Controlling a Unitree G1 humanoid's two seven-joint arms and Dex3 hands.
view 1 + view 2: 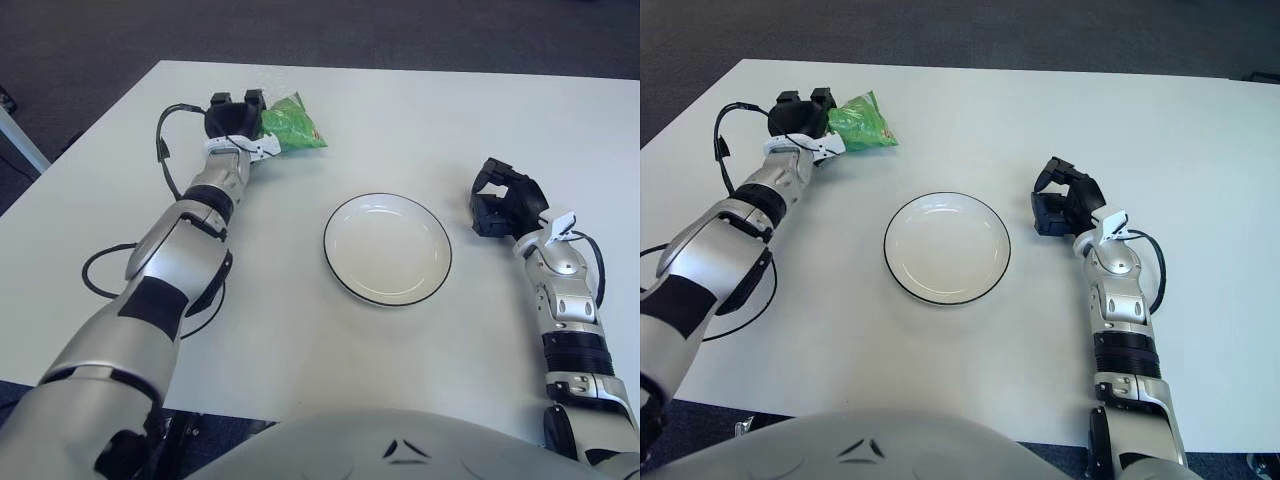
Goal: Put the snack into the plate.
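The snack (292, 124) is crinkly glossy foil, the plate (387, 248) smooth glazed ceramic, the table (300, 330) matt white.

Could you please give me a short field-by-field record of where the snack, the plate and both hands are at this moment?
snack: green bag at the far left of the table, not in the plate
plate: white with dark rim, mid-table, nothing in it
left hand: at the bag's left edge, fingers against it
right hand: right of the plate, fingers curled, holding nothing
task state: snack not yet in plate
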